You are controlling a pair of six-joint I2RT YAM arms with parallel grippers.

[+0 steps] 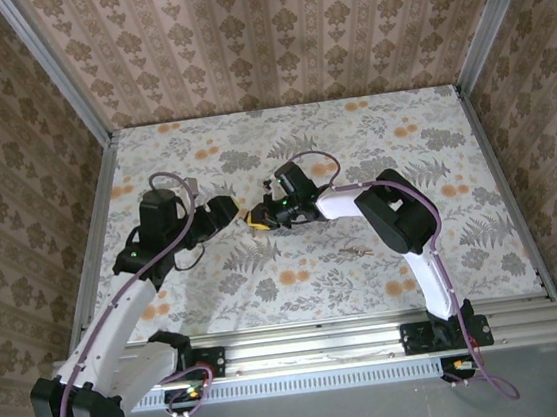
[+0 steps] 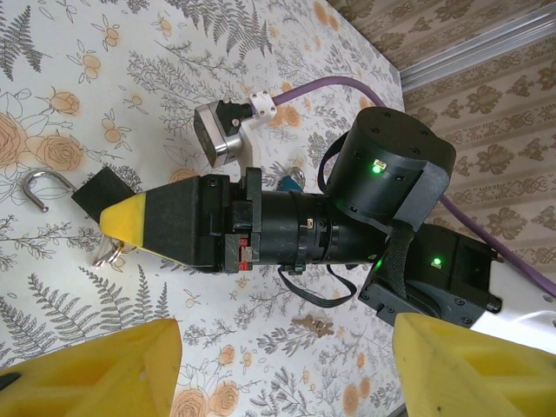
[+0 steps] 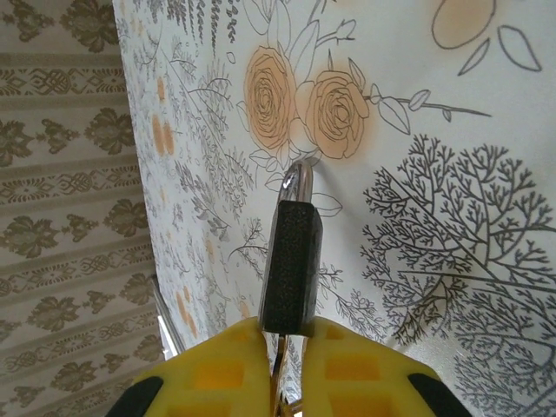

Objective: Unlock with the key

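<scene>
- Two arms faced each other mid-frame over the flowered counter [image 1: 433,151].
- The right gripper [image 3: 282,334] pinched the key [image 3: 291,261] in the black padlock.
- The left gripper [image 2: 278,382] stood spread.

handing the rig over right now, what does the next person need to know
Left hand: open, empty, facing the right hand.
Right hand: shut on the key, which sits in the black padlock; the wire ring hangs under the fingertips.
The silver shackle sticks out past the padlock's body; it is open.
Done: key gripped.
Left: let go of the key, back away.
</scene>
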